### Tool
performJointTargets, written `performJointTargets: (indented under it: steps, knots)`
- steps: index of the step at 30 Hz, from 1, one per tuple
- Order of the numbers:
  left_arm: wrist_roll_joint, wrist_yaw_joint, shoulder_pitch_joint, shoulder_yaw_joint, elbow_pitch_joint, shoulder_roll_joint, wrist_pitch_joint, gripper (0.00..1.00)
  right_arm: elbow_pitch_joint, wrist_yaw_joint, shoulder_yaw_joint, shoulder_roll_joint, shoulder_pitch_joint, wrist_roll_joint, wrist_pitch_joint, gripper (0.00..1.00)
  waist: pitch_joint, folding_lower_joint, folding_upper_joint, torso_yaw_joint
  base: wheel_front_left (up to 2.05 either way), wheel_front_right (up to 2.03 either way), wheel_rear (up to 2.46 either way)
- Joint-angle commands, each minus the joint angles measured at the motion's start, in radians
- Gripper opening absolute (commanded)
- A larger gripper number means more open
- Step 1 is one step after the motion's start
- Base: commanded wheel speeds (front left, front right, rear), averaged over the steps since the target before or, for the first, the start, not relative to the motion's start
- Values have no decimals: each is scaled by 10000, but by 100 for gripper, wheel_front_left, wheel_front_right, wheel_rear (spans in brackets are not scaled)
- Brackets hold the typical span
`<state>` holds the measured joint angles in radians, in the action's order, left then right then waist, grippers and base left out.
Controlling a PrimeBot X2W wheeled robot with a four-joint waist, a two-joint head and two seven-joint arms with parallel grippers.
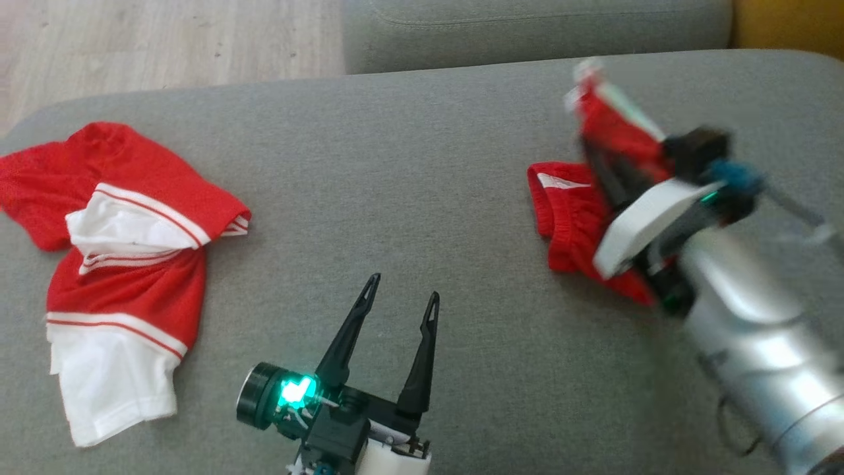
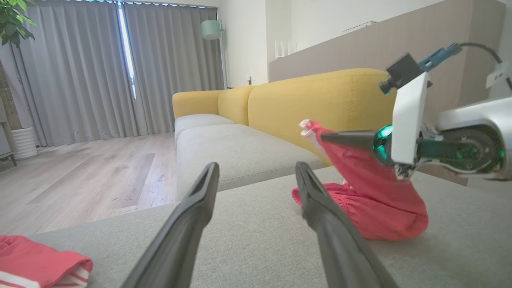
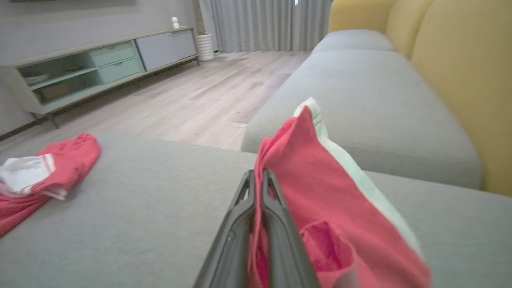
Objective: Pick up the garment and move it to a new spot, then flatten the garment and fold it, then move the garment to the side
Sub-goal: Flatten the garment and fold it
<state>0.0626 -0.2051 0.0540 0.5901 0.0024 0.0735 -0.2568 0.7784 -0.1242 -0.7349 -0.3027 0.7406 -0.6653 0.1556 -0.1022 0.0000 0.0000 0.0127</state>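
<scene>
A red garment with a white stripe (image 1: 573, 211) lies bunched on the right of the grey cushion (image 1: 422, 165). My right gripper (image 1: 589, 142) is shut on the garment's upper edge and holds that part off the cushion, while the rest stays on the surface. In the right wrist view the shut gripper (image 3: 258, 176) has red cloth (image 3: 316, 180) pinched between the fingers and draped to its right. My left gripper (image 1: 403, 290) stands open and holds nothing near the front middle, well left of the garment. From the left wrist view, the open left gripper (image 2: 257, 170) faces the lifted garment (image 2: 376, 208).
A second red and white garment (image 1: 125, 264) lies crumpled at the cushion's left end. Beyond the far edge are another grey seat (image 1: 527, 26) and wooden floor (image 1: 165, 39). A yellow sofa back (image 2: 320, 104) rises on the right, and a low sideboard (image 3: 100, 68) stands across the room.
</scene>
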Motion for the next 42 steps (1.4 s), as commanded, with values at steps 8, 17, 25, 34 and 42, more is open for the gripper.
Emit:
performJointTargets:
  steps: [8, 17, 25, 34, 42]
  knots:
    - [-3, 39, 53, -466, -283, -149, -49, 100, -1385, -65, 620, 830, -1774, 885, 539, 100, 49, 0, 0, 71, 0, 0, 0]
    - [226, -193, -812, -1119, -474, -169, -49, 100, -4553, -65, 2678, 191, -5701, 2054, 1020, 100, 769, 0, 0, -390, 0, 0, 0]
    - [154, -106, -1504, -1609, -516, -118, -49, 100, -5514, -65, 4271, 267, -7495, 2232, 798, 0, 1288, 0, 0, -364, 0, 0, 0]
    - [34, 89, -1598, -1577, -548, -168, -49, 100, -4535, -65, 4400, -3, -5449, 846, -863, 0, 1321, 0, 0, 75, 0, 0, 0]
    - [-73, 194, -1373, -1337, -479, -202, -49, 100, -2545, -65, 3444, -847, -3286, -849, -2793, 0, 918, 0, 0, 683, 0, 0, 0]
